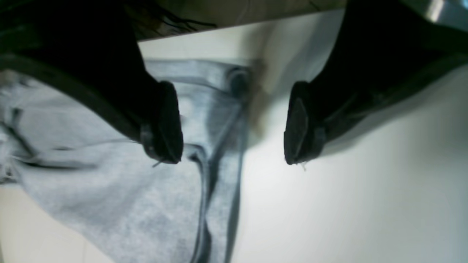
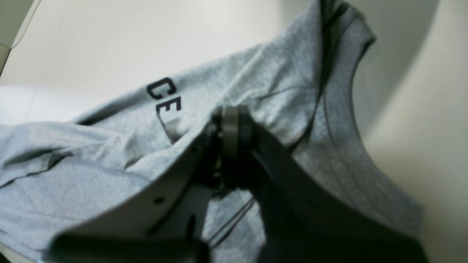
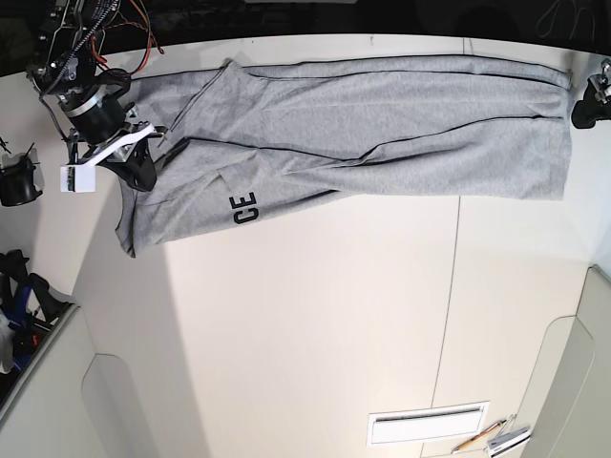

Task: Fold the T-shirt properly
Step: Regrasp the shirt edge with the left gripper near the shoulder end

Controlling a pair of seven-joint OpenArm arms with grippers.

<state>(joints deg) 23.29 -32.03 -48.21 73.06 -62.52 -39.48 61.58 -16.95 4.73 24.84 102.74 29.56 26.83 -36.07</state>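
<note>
Right end effector (image 2: 230, 146) pinches T-shirt (image 2: 285, 91) — left (image 1: 234, 124) open.

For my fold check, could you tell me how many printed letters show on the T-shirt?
2: a C and an E, side by side on the T-shirt near the right gripper; folds may hide more.

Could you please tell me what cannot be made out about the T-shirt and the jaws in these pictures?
- T-shirt print: base view shows only "CE"; folded cloth hides the rest.
- Right gripper: in the right wrist view its own body hides how much cloth the shut jaws pinch.
- Left gripper: jaws open; in the base view the frame edge cuts it off.
</note>
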